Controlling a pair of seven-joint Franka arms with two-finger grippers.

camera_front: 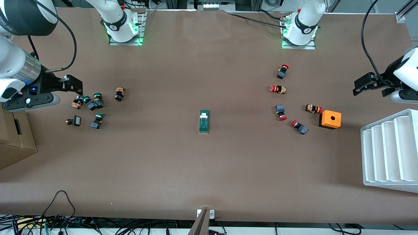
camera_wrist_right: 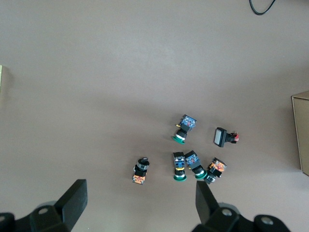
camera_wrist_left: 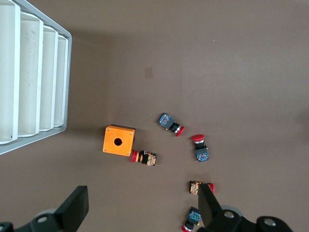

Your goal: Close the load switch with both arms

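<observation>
Reaching in comes first: your left gripper [camera_front: 359, 87] and right gripper [camera_front: 73, 85] wait at the frame's edges, fingers wide open, empty. Bring both to the load switch [camera_front: 204, 121] mid-frame on the tabletop [camera_front: 209, 169], bracing before pressing.

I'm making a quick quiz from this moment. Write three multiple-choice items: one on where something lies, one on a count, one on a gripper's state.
1. Where is the load switch?
A. mid-table, alone
B. on the white rack
C. inside the orange box

2. How many red-capped push buttons lie beside the orange box?
A. two
B. five
C. eight

3. How does the left gripper stand?
A. shut on the switch
B. open, holding nothing
C. shut on a button

Key: 1 A, it lies apart from both button clusters; 2 B, five red caps show in the front view; 3 B, its fingers stand wide apart over the table.
</observation>
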